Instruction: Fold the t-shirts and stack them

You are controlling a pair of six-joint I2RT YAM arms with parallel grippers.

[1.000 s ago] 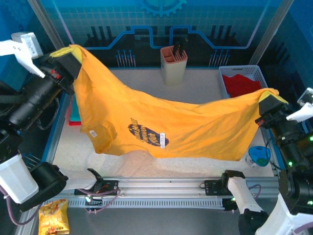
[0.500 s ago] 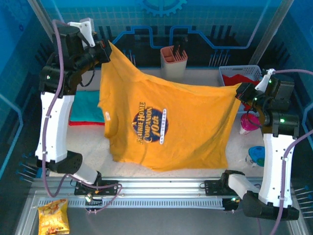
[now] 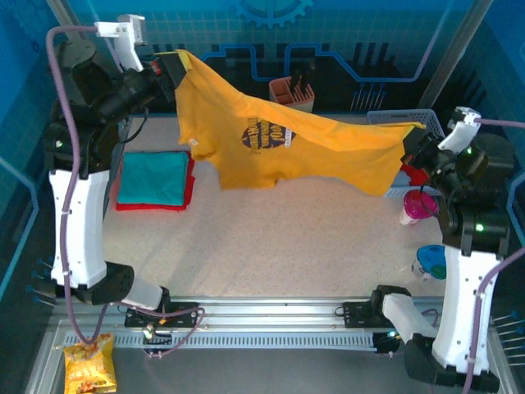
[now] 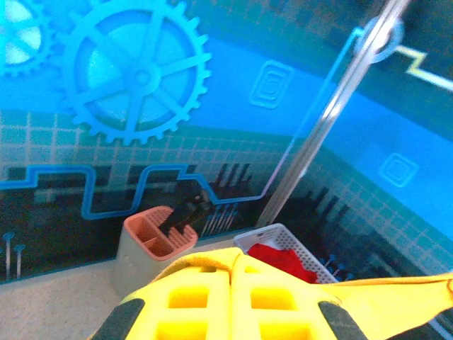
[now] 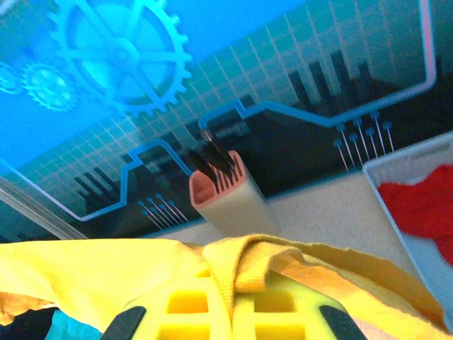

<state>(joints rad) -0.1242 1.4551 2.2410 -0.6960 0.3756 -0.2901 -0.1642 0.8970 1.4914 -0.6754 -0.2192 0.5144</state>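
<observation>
A large mustard-yellow t-shirt with a dark chest print hangs stretched in the air over the back of the table. My left gripper is shut on its upper left corner, high at the back left. My right gripper is shut on its other end, lower at the right. In the left wrist view the gripper has yellow cloth pinched between its pads, and the right wrist view shows that gripper the same way. A folded teal t-shirt lies on a red t-shirt at the table's left.
A white basket with red cloth stands at the back right, partly behind the shirt. A pink-rimmed holder stands at the back middle. A pink cup and a blue object sit right. A snack bag lies front left.
Both arms have carried the yellow t-shirt down and toward the back. It hung down over the table's middle before and now stretches lower, nearer the back wall. Both grips stayed shut.
</observation>
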